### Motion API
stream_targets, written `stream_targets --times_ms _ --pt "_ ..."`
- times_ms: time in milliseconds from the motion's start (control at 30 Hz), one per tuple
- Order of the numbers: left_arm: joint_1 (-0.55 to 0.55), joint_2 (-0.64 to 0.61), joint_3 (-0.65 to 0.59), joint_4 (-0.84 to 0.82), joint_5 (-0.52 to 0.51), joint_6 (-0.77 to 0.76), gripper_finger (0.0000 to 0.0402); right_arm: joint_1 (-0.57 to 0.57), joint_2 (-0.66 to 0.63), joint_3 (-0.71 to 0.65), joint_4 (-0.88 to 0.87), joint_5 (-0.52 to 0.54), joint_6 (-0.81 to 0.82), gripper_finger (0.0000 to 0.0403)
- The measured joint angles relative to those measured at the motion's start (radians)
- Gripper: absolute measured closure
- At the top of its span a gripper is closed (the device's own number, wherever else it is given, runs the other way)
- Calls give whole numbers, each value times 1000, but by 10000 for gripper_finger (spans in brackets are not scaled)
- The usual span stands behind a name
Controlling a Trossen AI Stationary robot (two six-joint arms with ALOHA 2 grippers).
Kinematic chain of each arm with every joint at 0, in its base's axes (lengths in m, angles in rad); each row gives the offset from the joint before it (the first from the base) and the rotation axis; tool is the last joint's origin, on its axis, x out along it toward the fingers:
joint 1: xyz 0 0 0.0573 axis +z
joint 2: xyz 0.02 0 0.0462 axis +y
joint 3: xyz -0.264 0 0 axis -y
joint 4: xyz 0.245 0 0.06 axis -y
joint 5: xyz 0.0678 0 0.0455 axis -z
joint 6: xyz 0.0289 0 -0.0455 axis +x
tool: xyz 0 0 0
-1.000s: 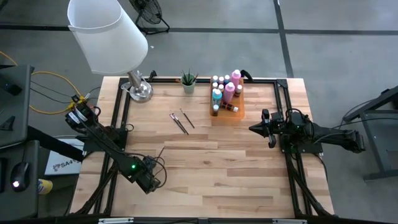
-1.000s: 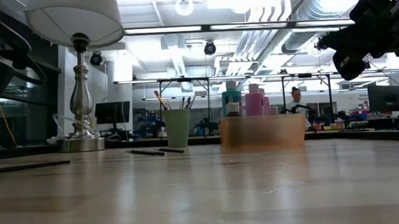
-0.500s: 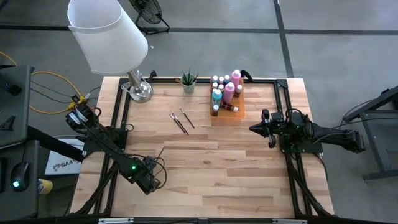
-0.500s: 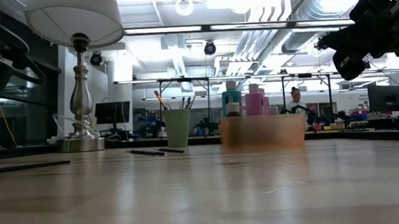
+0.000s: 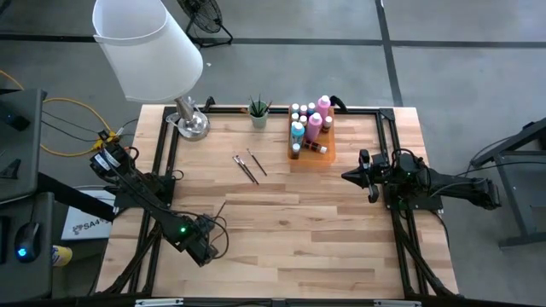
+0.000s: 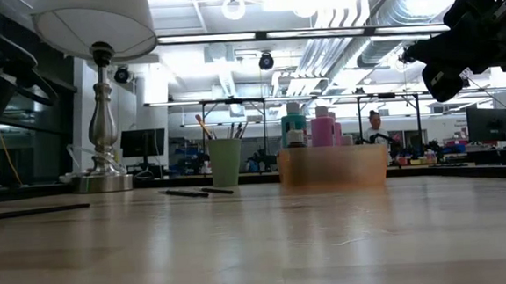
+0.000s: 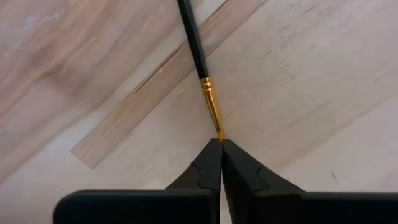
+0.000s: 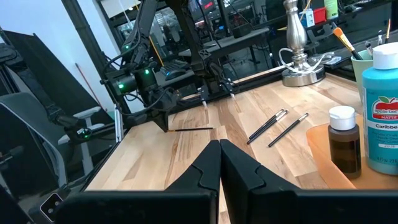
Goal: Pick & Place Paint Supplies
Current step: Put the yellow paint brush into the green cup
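1. high view: left gripper (image 5: pixel 213 241) low at the table's (image 5: pixel 281 230) near-left part, closed on the bristle end of a paintbrush (image 7: pixel 198 59) lying on the wood.
2. right gripper (image 5: pixel 348 176) shut, empty, near the right edge.
3. paint bottles (image 5: pixel 309 124) in the orange tray (image 5: pixel 328 155) at the far side; three loose brushes (image 5: pixel 249 165) lie left of it.

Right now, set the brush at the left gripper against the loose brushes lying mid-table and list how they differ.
The brush at the left gripper is one paintbrush, near the table's front left; the loose brushes lie together mid-table, nearer the green cup.
The shut left gripper pinches that brush at its tip; nothing touches the loose brushes.
Shared: thin, dark-handled, lying flat on the wood.
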Motion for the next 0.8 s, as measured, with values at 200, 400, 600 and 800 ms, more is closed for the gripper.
stream_targets --times_ms 200,400,600,800 --pt "0 -13 -1 1 1 42 401 0 0 0 0 0 0 401" --pt "1 -68 -6 -16 -13 80 401 0 0 0 0 0 0 401" --pt "1 -143 0 -18 -10 99 401 0 0 0 0 0 0 401" --pt "1 -189 96 -151 -83 100 401 0 0 0 0 0 0 401"
